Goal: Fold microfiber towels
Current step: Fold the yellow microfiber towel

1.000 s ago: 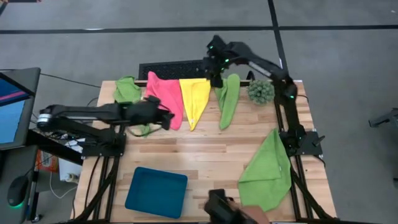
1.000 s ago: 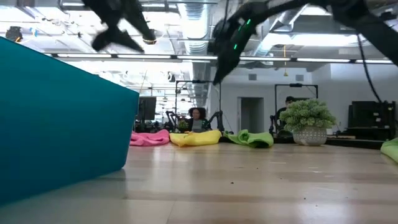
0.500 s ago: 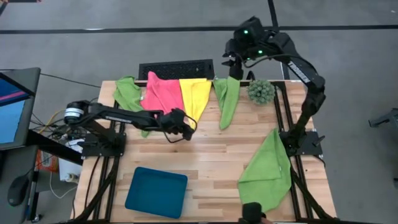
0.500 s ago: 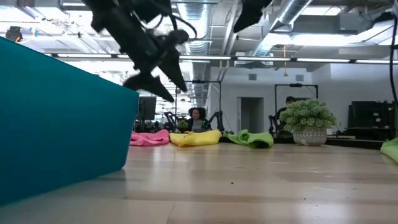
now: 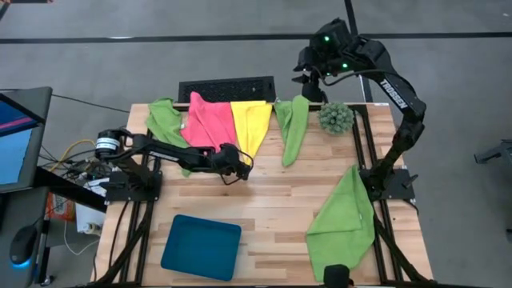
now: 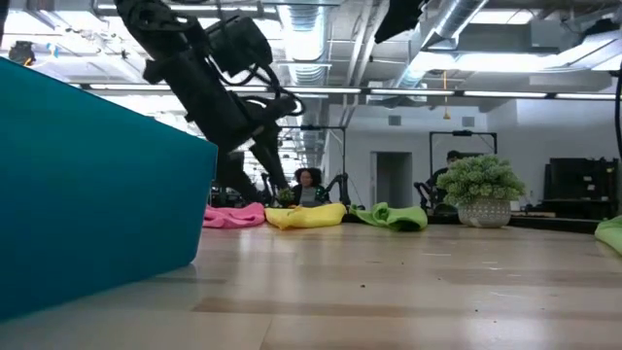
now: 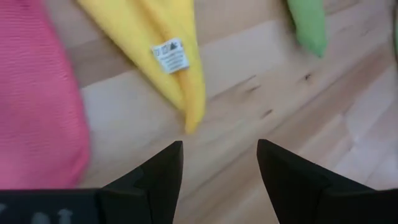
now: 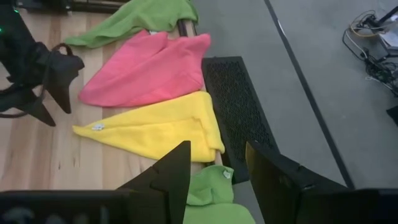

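Left gripper (image 7: 219,163) spread, empty — just short of yellow towel (image 7: 163,46) tip; right gripper (image 8: 217,171) spread, raised beyond it.

Left gripper (image 5: 238,170) moved to yellow towel (image 5: 252,128); right arm rose.

Towels all limp: green towel (image 5: 164,117), pink towel (image 5: 207,122), yellow towel (image 5: 251,126) and another green one (image 5: 293,128) draped along the top edge, big green one (image 5: 344,218) lower right.
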You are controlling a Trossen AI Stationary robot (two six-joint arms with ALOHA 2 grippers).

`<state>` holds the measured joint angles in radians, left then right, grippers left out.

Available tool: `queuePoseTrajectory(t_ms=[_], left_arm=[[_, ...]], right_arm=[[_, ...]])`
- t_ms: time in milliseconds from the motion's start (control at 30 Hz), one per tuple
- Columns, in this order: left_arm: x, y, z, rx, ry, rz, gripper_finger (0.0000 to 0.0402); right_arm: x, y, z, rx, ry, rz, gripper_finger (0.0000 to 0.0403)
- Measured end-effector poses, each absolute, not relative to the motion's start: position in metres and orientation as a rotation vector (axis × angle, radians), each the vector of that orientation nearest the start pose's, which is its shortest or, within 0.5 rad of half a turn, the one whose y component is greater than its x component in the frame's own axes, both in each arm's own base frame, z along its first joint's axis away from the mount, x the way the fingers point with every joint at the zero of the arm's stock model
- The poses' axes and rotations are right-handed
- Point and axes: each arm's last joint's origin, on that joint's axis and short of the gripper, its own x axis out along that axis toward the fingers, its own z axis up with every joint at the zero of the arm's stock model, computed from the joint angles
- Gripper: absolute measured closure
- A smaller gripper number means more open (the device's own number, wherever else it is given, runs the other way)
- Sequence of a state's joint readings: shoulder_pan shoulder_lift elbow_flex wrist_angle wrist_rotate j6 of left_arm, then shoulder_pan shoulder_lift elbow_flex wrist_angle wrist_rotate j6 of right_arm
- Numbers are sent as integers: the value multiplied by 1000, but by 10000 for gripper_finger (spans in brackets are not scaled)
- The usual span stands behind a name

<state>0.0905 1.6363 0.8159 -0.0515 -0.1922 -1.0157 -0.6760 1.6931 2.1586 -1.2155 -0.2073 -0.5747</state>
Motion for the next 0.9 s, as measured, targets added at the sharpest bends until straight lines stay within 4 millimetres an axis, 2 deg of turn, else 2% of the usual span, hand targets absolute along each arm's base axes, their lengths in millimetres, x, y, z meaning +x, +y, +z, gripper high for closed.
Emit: queuePoseTrajectory(t_ms=[400, 733, 900], left_arm=[[321, 41, 128, -920, 668, 675, 203], [321, 54, 127, -923, 630, 715, 203], [326, 56, 123, -951, 608, 681, 203]], right_arm=[[249, -193, 463, -218, 782, -233, 223], [250, -193, 463, -218, 781, -233, 223], [250, -193, 463, -218, 781, -233, 223]])
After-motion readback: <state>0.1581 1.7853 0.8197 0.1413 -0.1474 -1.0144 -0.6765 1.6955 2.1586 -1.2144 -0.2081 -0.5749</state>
